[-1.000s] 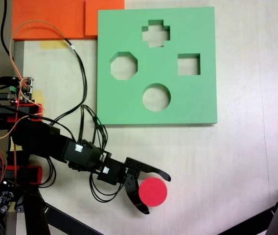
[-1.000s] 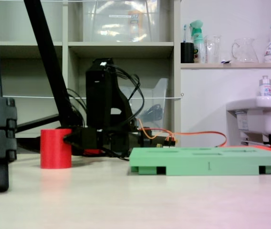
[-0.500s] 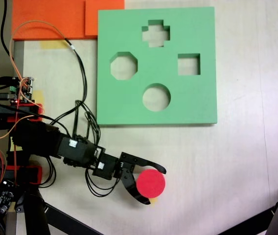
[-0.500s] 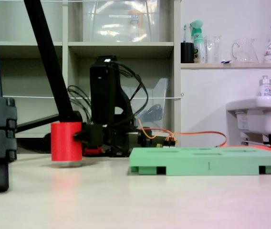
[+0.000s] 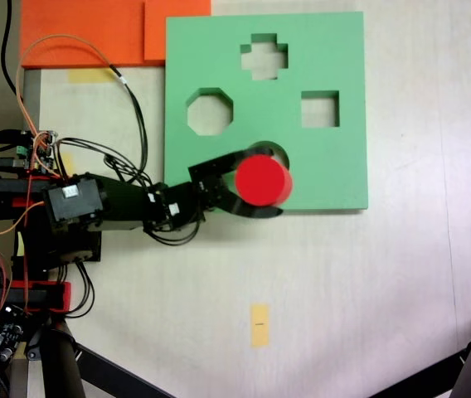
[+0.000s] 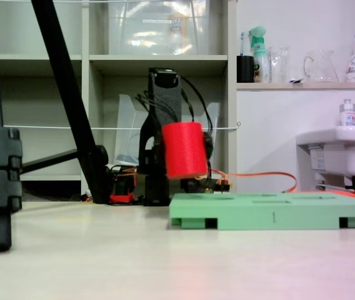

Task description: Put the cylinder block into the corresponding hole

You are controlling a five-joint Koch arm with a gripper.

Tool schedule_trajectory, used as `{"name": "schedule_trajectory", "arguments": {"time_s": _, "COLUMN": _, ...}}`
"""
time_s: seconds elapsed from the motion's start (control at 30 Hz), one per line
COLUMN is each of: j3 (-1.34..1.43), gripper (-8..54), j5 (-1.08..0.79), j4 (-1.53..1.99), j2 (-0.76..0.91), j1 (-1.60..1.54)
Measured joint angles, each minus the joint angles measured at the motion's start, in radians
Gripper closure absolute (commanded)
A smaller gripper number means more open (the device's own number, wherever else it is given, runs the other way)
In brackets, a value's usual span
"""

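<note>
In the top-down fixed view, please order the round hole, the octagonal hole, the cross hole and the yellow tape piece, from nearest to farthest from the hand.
From the hand:
1. Round hole, directly beside it.
2. Octagonal hole, up-left.
3. Cross hole and yellow tape piece, top and bottom: too close to call.

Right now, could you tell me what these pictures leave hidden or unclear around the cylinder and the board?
- Round hole: in a fixed view from above, the red cylinder block covers most of it, so alignment is unclear.
- Gripper: in that view the block covers the space between its jaws.
- Green foam board: in a low fixed view it is seen edge-on, its cutouts indistinct, and the right edge cuts it off.
</note>
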Motion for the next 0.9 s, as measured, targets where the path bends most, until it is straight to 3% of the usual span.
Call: {"name": "schedule_trajectory", "arguments": {"time_s": 0.9, "j3": -0.075, "gripper": 26.8, "j5": 0.018, "j4": 0.003, "j2": -0.201, "j1": -0.095}}
